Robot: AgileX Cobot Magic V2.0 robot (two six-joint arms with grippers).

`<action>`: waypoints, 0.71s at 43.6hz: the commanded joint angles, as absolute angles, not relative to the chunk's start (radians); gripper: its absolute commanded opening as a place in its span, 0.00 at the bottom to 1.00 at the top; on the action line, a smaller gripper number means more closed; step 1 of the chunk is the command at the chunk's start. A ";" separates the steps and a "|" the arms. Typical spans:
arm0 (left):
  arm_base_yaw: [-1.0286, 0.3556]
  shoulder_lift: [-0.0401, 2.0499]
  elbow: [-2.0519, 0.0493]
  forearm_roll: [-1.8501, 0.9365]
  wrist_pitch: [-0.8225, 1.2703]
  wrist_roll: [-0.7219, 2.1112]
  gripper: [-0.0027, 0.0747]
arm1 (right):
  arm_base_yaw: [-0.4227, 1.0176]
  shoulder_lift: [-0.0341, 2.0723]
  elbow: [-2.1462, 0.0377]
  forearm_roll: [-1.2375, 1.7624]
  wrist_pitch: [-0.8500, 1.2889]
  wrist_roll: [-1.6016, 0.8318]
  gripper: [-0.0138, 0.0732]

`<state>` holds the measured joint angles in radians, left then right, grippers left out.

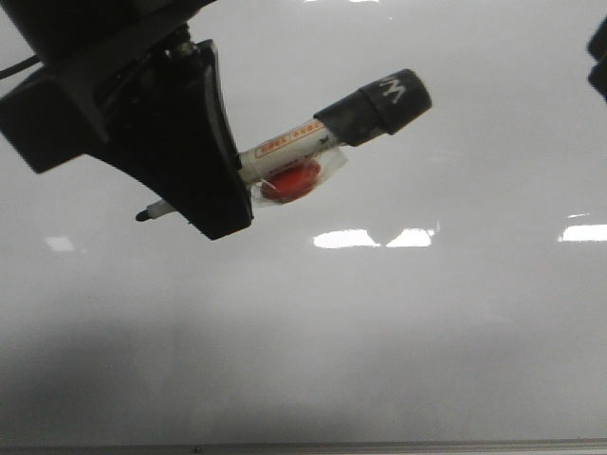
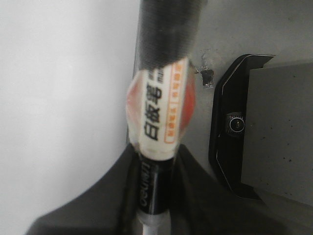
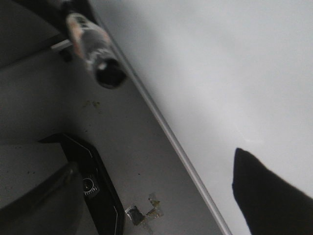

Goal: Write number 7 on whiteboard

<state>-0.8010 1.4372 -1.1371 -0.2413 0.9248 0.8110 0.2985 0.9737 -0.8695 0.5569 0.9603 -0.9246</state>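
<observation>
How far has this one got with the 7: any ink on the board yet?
Done: the left gripper already holds the marker, tip uncapped. In hand: the tip hangs over the whiteboard; contact cannot be judged. Left: no stroke shows on the board, so the whole 7 remains.

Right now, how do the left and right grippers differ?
The left gripper is clamped on the marker; the right gripper shows two dark fingers, with nothing between them. The left fills much of the front view; the right barely enters at its edge. Both are black and hang over the whiteboard.
</observation>
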 commanded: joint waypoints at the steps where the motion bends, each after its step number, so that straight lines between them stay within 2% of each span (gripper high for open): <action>1: -0.817 1.409 -1.177 -0.267 0.891 0.818 0.01 | 0.375 1.009 -0.921 0.606 0.920 -0.997 0.89; 9: -0.826 1.409 -1.178 -0.267 0.891 0.823 0.01 | 0.494 1.114 -0.980 0.606 0.862 -1.018 0.89; 22: -0.826 1.409 -1.178 -0.267 0.887 0.824 0.01 | 0.555 1.236 -1.043 0.640 0.835 -1.018 0.88; 26: -0.826 1.409 -1.178 -0.267 0.887 0.824 0.01 | 0.555 1.237 -1.044 0.657 0.833 -1.018 0.78; 31: -0.826 1.409 -1.178 -0.267 0.878 0.824 0.01 | 0.555 1.237 -1.044 0.656 0.843 -1.018 0.57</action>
